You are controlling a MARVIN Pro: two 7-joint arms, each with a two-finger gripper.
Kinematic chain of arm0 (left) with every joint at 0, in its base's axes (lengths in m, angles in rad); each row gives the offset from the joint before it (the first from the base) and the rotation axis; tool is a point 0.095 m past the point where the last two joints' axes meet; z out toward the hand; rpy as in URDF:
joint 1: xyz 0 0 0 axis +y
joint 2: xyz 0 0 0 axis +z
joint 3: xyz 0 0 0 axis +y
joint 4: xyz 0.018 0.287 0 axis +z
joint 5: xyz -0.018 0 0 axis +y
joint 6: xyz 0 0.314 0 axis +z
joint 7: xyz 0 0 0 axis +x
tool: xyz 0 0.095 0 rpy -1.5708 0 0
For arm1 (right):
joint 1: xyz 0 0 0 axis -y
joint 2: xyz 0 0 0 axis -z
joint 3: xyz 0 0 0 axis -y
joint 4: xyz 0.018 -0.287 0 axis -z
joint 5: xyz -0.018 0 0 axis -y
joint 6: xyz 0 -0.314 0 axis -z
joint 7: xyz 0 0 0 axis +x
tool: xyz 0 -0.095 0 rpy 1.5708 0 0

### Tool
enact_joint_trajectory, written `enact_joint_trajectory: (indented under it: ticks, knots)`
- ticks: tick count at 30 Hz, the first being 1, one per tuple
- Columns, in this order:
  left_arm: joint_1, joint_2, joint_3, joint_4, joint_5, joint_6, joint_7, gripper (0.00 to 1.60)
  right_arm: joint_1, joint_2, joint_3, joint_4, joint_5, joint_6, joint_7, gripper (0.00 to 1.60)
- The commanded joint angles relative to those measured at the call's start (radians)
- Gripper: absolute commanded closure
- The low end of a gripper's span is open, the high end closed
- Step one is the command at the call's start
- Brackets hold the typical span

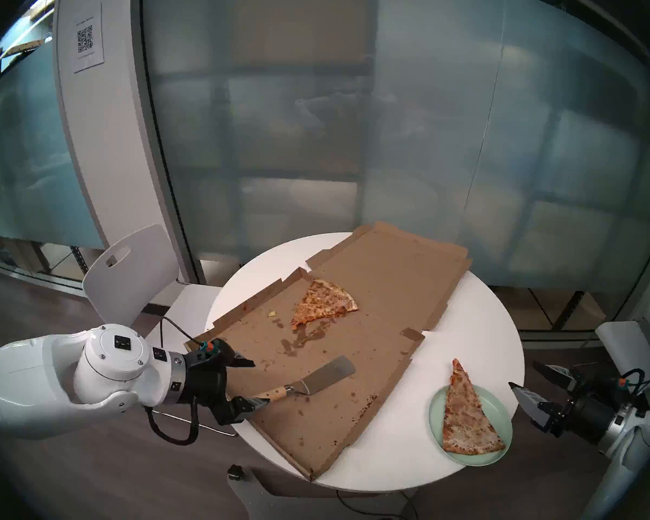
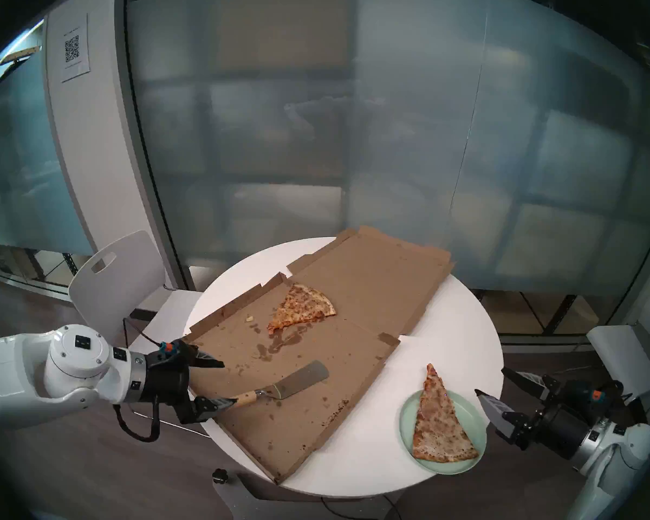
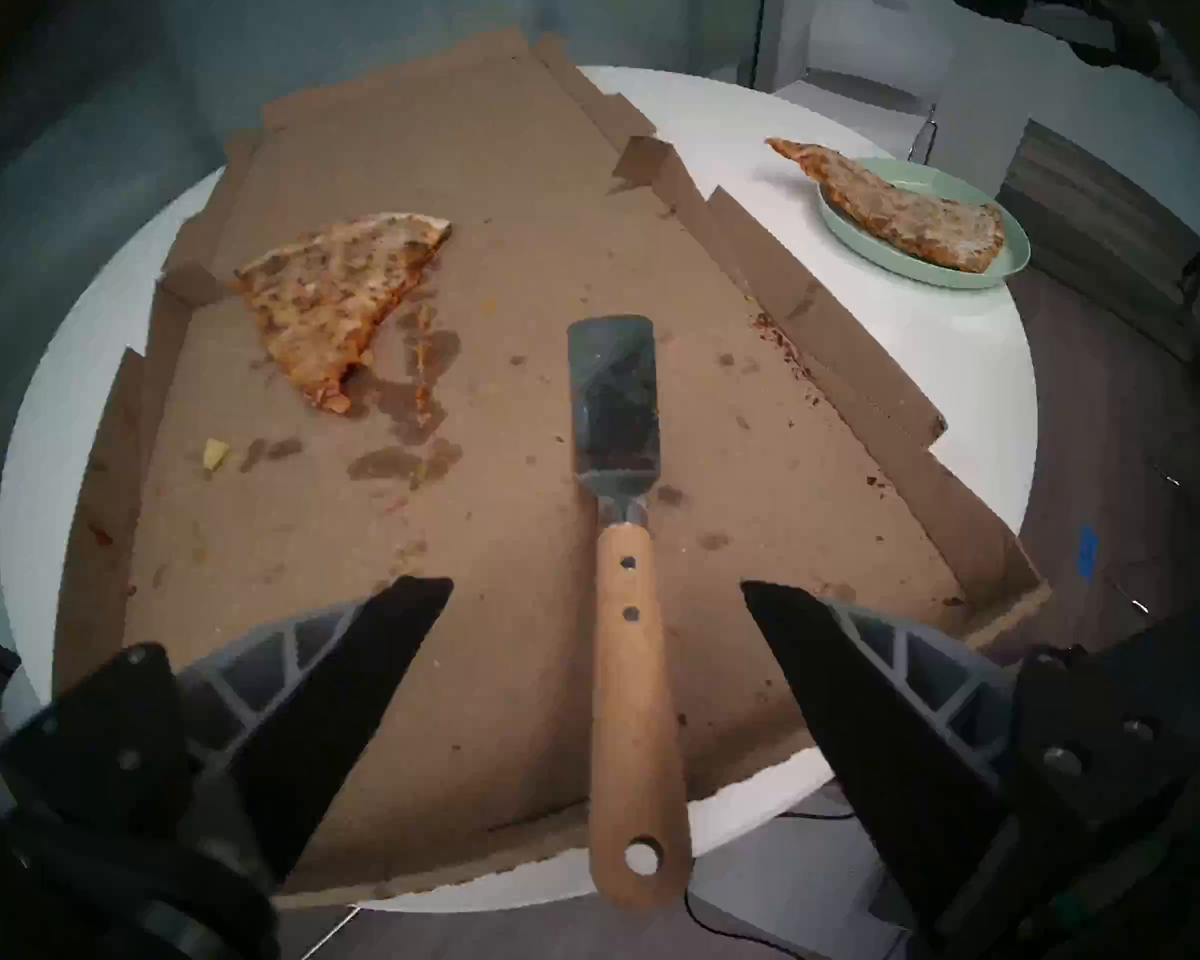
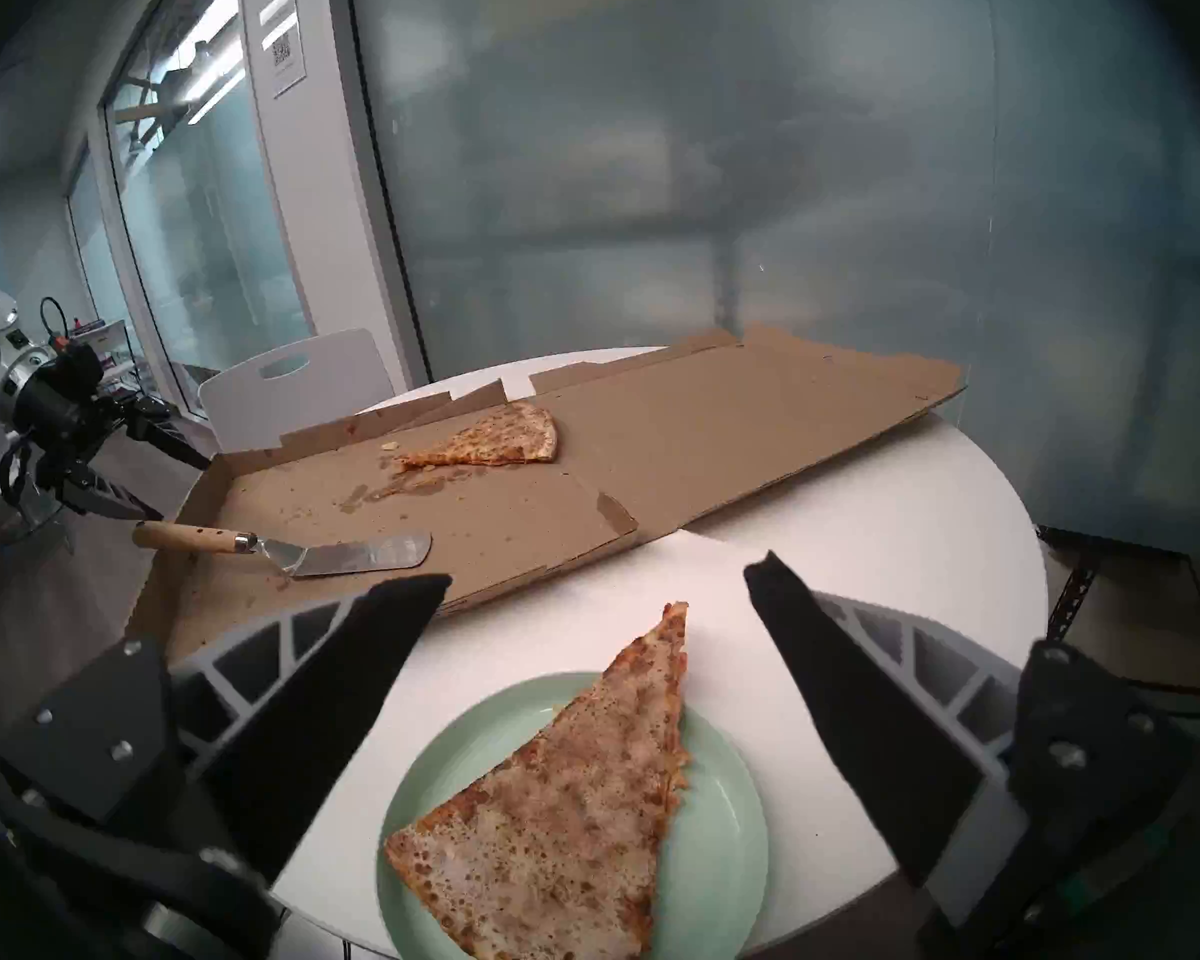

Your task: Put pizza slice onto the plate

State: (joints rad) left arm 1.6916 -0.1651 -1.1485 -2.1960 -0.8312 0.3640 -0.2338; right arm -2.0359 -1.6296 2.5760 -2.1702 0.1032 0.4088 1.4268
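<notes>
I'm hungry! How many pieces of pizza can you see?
2. The long pizza slice lies on the green plate, its tip sticking out over the rim. A shorter wedge sits in the open cardboard box. None looks hidden.

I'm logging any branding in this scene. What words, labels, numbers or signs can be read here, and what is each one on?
No text here is legible.
White paper sign on the wall pillar: a QR code with small lines of print above and below, too small and blurred to read.
Pizza box, spatula, plate: no print visible.
</notes>
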Motion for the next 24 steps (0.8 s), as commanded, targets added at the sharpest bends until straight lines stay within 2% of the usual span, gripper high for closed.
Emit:
enact_joint_trajectory:
  ticks: [1,11,24]
  knots:
    - [0.039,0.034,-0.094,-0.053,-0.032,-0.057,0.094,0.00,0.007,-0.001,-0.013,-0.017,0.007,0.002,0.005,0.00]
    - [0.141,0.050,-0.166,-0.104,-0.071,-0.118,0.235,0.00,0.010,0.002,-0.028,-0.035,0.008,0.014,-0.003,0.00]
    - [0.247,0.059,-0.245,-0.133,-0.074,-0.152,0.317,0.00,0.011,0.002,-0.029,-0.049,0.015,0.026,-0.012,0.00]
